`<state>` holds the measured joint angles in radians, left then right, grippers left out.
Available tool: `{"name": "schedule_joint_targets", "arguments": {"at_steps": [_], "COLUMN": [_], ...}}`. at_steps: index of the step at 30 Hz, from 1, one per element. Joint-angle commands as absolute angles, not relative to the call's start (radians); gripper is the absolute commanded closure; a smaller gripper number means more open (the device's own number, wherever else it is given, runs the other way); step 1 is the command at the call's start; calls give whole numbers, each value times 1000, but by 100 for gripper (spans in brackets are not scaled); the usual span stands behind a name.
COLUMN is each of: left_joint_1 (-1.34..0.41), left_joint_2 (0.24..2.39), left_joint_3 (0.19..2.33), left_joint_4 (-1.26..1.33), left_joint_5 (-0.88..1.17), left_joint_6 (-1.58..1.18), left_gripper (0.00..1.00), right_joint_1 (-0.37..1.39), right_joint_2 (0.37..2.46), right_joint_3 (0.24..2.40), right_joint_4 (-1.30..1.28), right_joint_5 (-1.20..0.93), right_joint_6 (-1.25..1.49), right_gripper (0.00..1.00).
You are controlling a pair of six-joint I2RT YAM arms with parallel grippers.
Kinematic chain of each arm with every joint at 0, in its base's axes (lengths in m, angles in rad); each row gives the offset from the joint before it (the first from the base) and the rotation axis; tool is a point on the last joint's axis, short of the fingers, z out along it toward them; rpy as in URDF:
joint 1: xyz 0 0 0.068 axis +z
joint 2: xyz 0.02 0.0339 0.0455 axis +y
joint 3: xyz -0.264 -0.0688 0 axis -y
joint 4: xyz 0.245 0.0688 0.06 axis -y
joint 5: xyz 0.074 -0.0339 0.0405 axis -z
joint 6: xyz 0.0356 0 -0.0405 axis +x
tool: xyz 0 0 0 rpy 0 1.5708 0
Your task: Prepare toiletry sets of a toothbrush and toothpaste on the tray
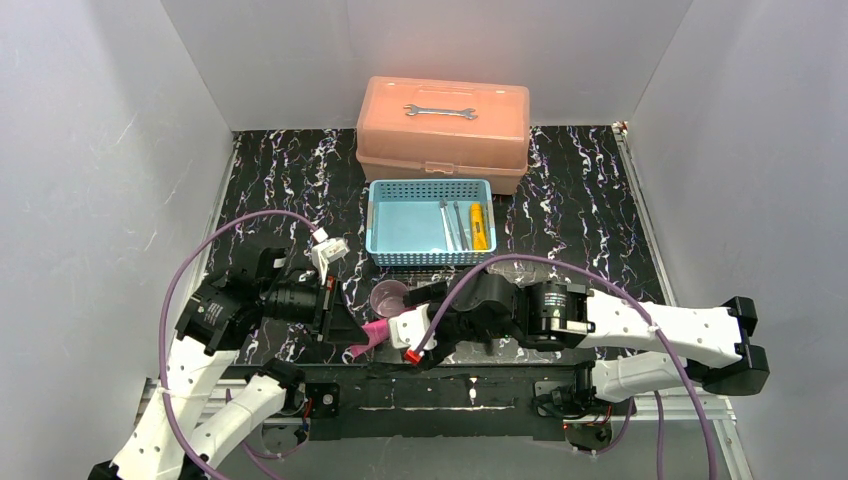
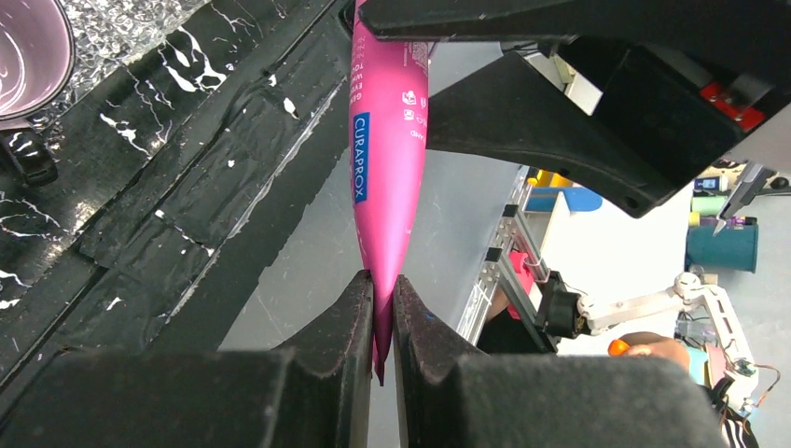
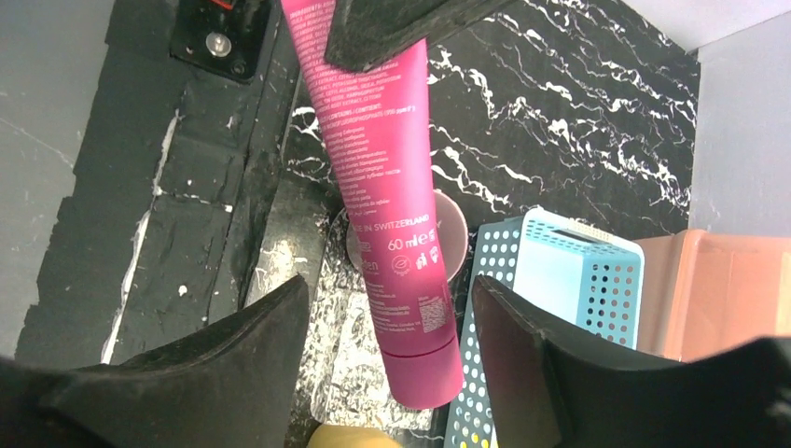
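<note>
In the lower left of the top view, the left claw (image 2: 381, 289) is clenched on the flat crimped tail of the magenta-pink plastic toothpaste tube (image 2: 387, 159), holding it off the black marbled table (image 1: 580, 190). The tube runs rightward into the right claw (image 3: 389, 285), at lower centre. Those jaws are released and stand on either side of the tube's cap end, without gripping it as far as the right wrist view shows. This looks like a hand-over not yet completed.

Just above the tube sits the translucent purple mug (image 1: 388, 297). The left wrist view shows the clear, glittery plastic tray (image 2: 131, 28) beside it at upper left. No toothbrush or toothpaste can be seen on the visible part of the tray.

Just above centre, the light-blue mesh basket (image 1: 430, 186) contains two thin pale toothbrushes (image 1: 447, 226) and, at its right side, the yellow-orange toothpaste tube (image 1: 479, 226).

I judge the task to be at an early stage. The first tube is in transit and no set is assembled. Both brushes and the second tube remain to be fetched.
</note>
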<state>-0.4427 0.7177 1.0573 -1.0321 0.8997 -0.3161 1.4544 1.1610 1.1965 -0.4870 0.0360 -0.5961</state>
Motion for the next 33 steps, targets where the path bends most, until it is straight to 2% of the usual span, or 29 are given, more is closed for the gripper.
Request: {"name": "schedule_joint_targets", "arguments": {"at_steps": [1, 8, 15, 18, 20, 23, 25, 27, 30, 33], "left_joint_1": [-452, -458, -462, -462, -462, -462, -462, -462, -462, -462], "left_joint_2": [704, 701, 703, 701, 701, 700, 695, 683, 659, 633], "left_joint_3": [1049, 1043, 1035, 1035, 1036, 1034, 1034, 1033, 1018, 994], "left_joint_4": [-1016, -1004, -991, -984, -981, -975, -971, -961, -933, -906], "left_joint_5": [966, 986, 1005, 1008, 1005, 993, 982, 958, 926, 871], "left_joint_6": [-321, -328, -336, -339, -339, -344, -344, -354, -378, -399], "left_gripper": [100, 100, 100, 100, 91, 69, 62, 48, 39, 34], "right_joint_1": [1485, 1501, 1506, 1508, 1508, 1509, 1509, 1509, 1509, 1511], "right_joint_2": [1167, 1170, 1166, 1160, 1153, 1137, 1123, 1110, 1089, 1070], "right_joint_3": [1221, 1200, 1193, 1184, 1176, 1156, 1141, 1124, 1097, 1067], "right_joint_4": [-514, -514, -510, -503, -495, -468, -449, -426, -389, -339], "right_joint_5": [136, 186, 213, 216, 219, 226, 232, 245, 259, 262], "right_joint_6": [-639, -646, -651, -647, -640, -622, -609, -589, -547, -495], "right_gripper": [30, 41, 67, 75, 78, 79, 79, 79, 81, 81]}}
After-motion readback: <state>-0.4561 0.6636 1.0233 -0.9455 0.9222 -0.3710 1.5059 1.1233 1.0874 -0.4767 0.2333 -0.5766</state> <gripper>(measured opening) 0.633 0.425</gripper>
